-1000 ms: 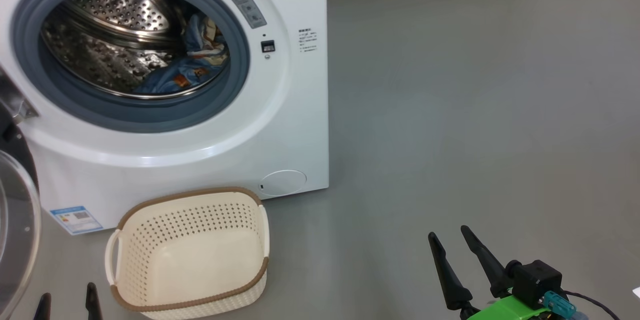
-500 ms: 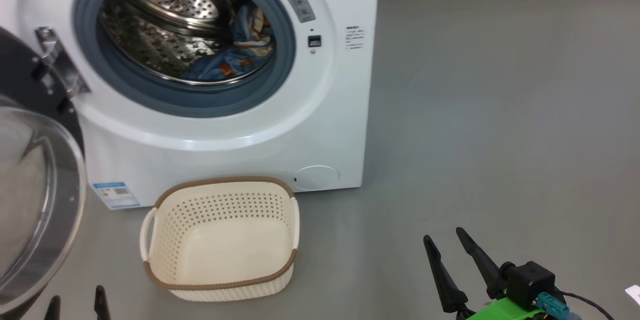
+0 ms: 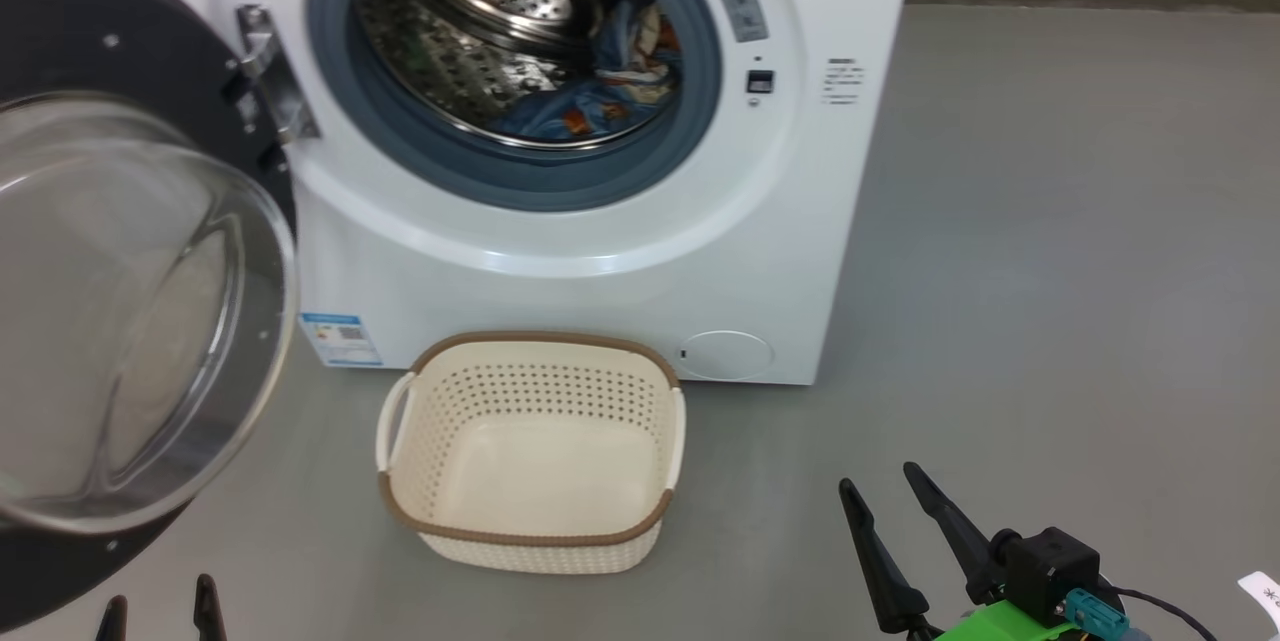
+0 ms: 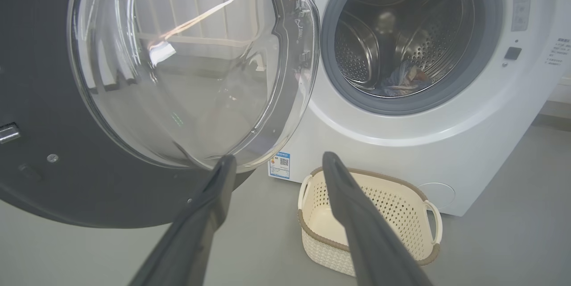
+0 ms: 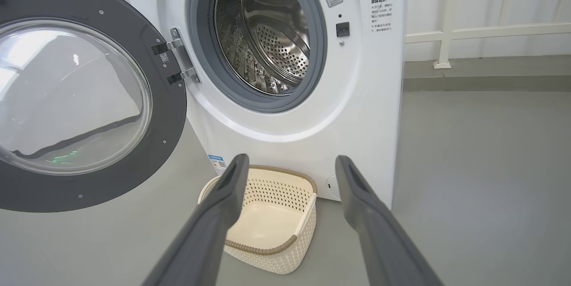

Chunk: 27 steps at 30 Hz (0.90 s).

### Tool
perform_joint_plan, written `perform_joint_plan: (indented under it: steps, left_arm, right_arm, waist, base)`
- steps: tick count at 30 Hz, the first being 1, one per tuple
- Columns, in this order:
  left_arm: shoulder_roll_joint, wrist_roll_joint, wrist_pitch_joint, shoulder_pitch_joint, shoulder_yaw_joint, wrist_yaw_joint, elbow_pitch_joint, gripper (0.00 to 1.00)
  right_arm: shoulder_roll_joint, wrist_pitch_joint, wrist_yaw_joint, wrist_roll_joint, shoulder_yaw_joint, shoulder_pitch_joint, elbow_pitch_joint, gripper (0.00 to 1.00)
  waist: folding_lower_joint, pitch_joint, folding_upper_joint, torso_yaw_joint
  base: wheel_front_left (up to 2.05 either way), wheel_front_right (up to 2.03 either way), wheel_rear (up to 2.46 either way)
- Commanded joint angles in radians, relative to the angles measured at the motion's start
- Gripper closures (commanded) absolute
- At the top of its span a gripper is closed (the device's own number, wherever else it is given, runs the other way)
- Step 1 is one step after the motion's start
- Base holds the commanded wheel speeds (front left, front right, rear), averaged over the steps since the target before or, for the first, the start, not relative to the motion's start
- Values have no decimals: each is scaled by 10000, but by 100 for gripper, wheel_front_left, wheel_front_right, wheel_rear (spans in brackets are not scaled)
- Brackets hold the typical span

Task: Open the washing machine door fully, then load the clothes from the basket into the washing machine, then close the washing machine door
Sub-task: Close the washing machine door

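Your view has swung left; washing machine door (image 3: 130, 301) open at 9 o'clock, clothes (image 3: 600, 96) in the drum (image 3: 450, 31) at 12, basket (image 3: 530, 533) at 6. Left gripper (image 3: 160, 593) and right gripper (image 3: 880, 478) gape wide, empty.

door (image 3: 120, 301) open, clothes (image 3: 600, 96) in w/m (image 3: 600, 266), basket (image 3: 535, 533) empty

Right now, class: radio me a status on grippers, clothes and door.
Left gripper and right gripper open, empty. Clothes inside washing machine; basket empty. Door wide open; basket on floor below opening.
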Motion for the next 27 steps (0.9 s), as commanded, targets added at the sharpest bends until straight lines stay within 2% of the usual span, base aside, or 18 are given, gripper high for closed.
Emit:
perform_joint_plan:
  steps: [1, 14, 27]
  left_arm:
    - [57, -41, -63, -218, 284, 77, -218, 0]
    - [42, -88, -63, -258, 255, 133, -155, 0]
    - [33, -177, -63, -301, 265, 323, -170, 0]
  right_arm:
    - [-15, -49, 16, -38, 263, -33, -211, 0]
    - [-8, -49, 16, -56, 271, -52, -213, 0]
    - [-10, -38, 16, -202, 273, -96, -204, 0]
  waist:
    - [0, -34, 0, 489]
    - [0, 102, 0, 1696]
    - [0, 169, 0, 2267]
  base:
    - [0, 0, 0]
    - [0, 0, 0]
    - [0, 0, 0]
